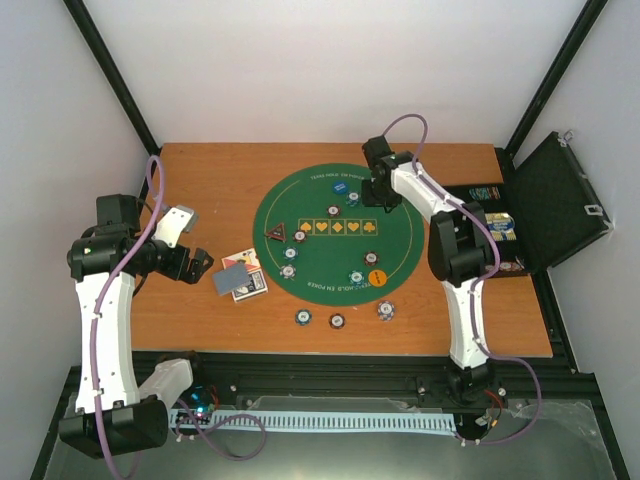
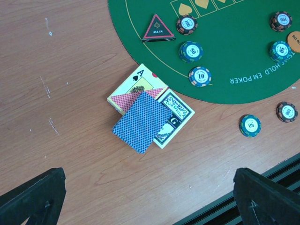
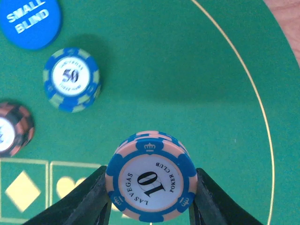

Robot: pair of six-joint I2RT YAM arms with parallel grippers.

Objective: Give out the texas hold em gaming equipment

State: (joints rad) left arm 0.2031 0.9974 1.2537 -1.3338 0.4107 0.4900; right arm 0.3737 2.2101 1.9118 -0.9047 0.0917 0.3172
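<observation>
Right hand [image 3: 150, 199] | clamps 10 chip [image 3: 151, 183] | over green mat [image 3: 187, 70]

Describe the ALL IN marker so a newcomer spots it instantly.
Find the round green mat in the middle of the wooden table. At its left edge, left of the row of yellow suit boxes, lies the ALL IN marker. It is the only triangle, black with a red border; its neighbours on the mat are round chips.

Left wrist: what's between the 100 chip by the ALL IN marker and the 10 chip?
A teal 50 chip, between the 100 chip and 10 chip; left wrist view shows it.
</observation>
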